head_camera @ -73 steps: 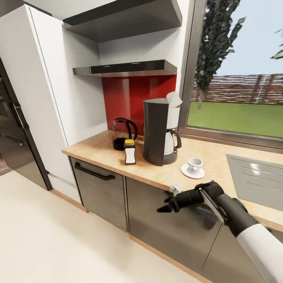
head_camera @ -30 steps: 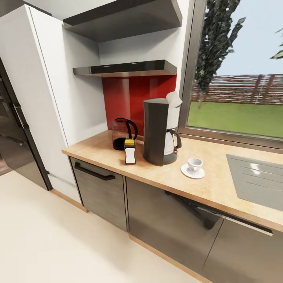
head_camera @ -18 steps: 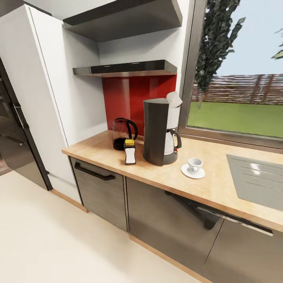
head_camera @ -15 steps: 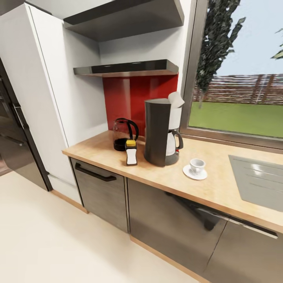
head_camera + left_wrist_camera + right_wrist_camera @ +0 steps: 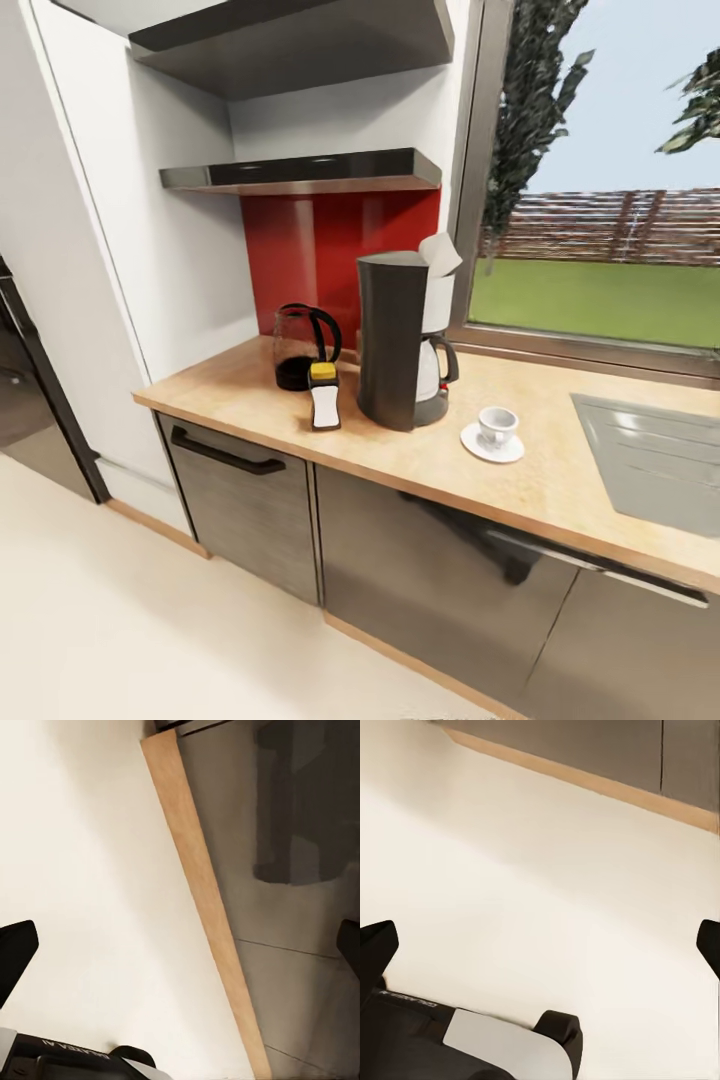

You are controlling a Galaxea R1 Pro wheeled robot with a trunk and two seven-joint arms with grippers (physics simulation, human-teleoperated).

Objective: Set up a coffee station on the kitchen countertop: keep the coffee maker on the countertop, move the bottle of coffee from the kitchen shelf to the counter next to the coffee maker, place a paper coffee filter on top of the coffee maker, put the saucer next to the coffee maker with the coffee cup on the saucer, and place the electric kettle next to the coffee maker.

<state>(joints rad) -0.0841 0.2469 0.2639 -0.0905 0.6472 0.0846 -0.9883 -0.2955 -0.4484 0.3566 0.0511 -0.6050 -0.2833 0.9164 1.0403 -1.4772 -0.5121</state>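
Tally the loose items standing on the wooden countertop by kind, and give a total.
coffee maker: 1
electric kettle: 1
bottle of coffee: 1
paper coffee filter, on top of the coffee maker: 1
saucer: 1
coffee cup, on the saucer: 1
Total: 6

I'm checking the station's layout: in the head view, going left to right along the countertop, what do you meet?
Electric kettle → bottle of coffee → coffee maker, with the paper filter on top → coffee cup on its saucer → sink.
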